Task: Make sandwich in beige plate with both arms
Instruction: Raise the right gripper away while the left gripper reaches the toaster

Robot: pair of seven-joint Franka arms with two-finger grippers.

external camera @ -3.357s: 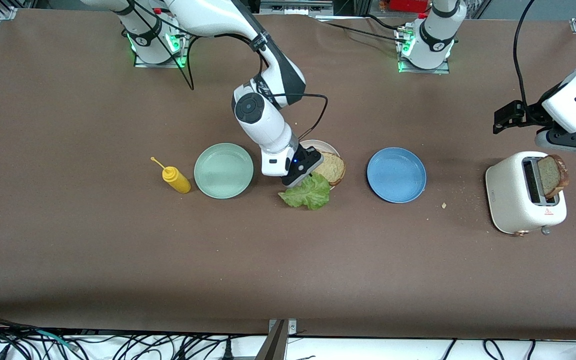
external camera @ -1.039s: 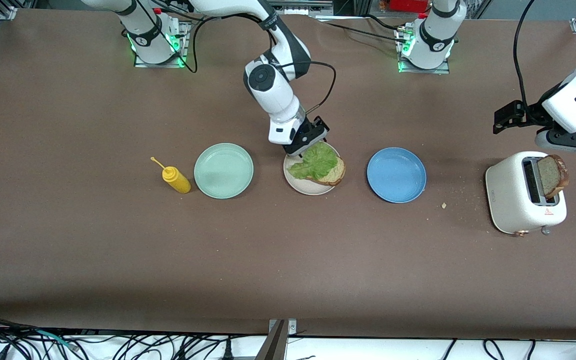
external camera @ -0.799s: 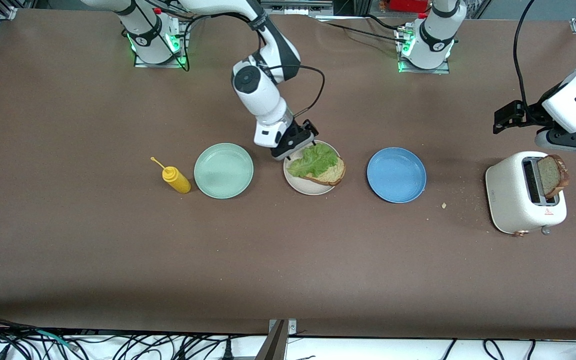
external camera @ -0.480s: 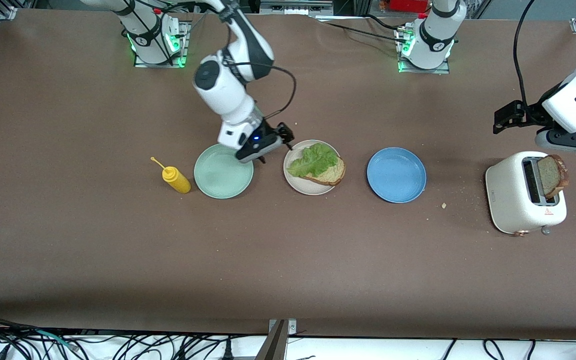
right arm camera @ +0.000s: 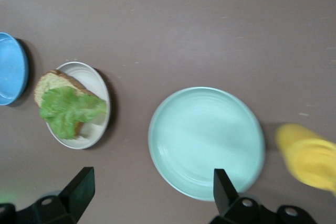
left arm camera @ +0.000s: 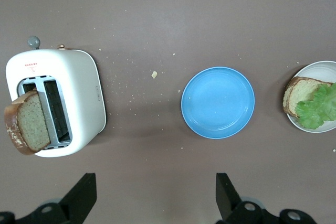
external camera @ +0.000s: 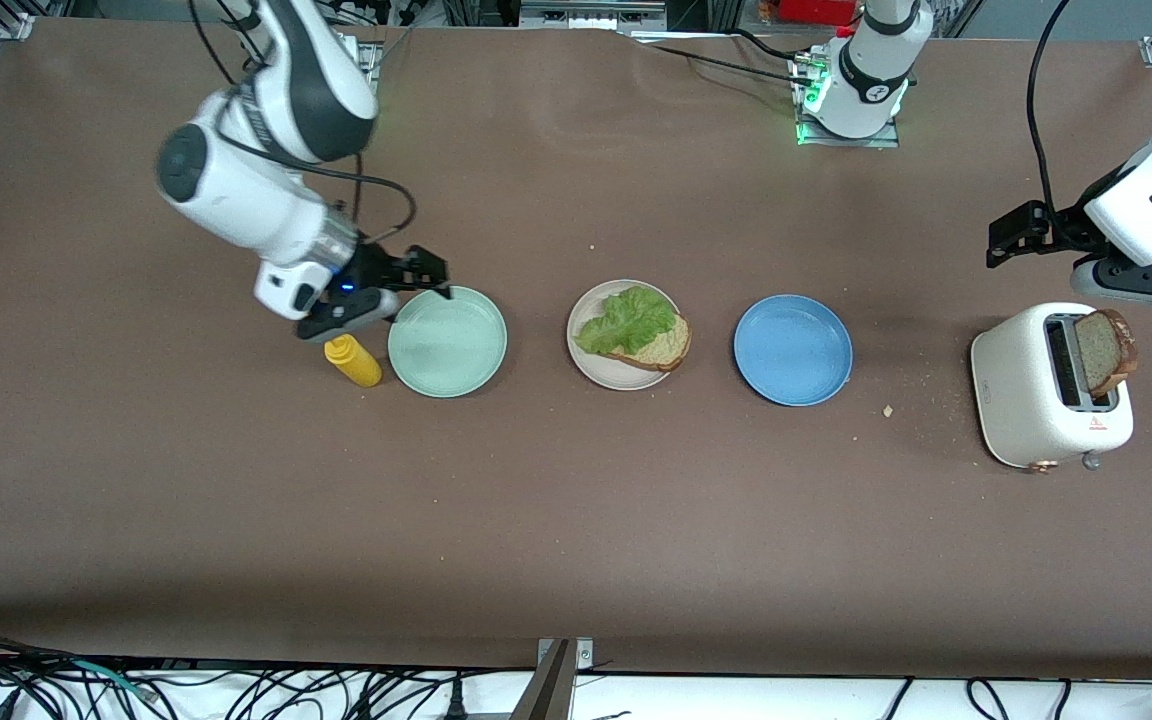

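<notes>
The beige plate (external camera: 604, 372) holds one toast slice (external camera: 673, 345) with the green lettuce leaf (external camera: 628, 318) lying on it. A second toast slice (external camera: 1101, 350) stands in the white toaster (external camera: 1026, 400). My right gripper (external camera: 423, 272) is open and empty, over the edge of the mint-green plate (external camera: 447, 342). Its wrist view shows the lettuce (right arm camera: 68, 109) and beige plate (right arm camera: 89, 72) off to one side of the gripper (right arm camera: 152, 192). My left gripper (external camera: 1011, 235) waits open and empty above the table beside the toaster (left arm camera: 79, 93); it also shows in its wrist view (left arm camera: 156, 203).
A yellow mustard bottle (external camera: 354, 362) lies beside the mint-green plate, under my right wrist. A blue plate (external camera: 792, 350) sits between the beige plate and the toaster. Crumbs lie near the toaster.
My right gripper laid the lettuce on the toast, let go, and swung away toward the right arm's end, past the mint-green plate. The left arm has not moved.
</notes>
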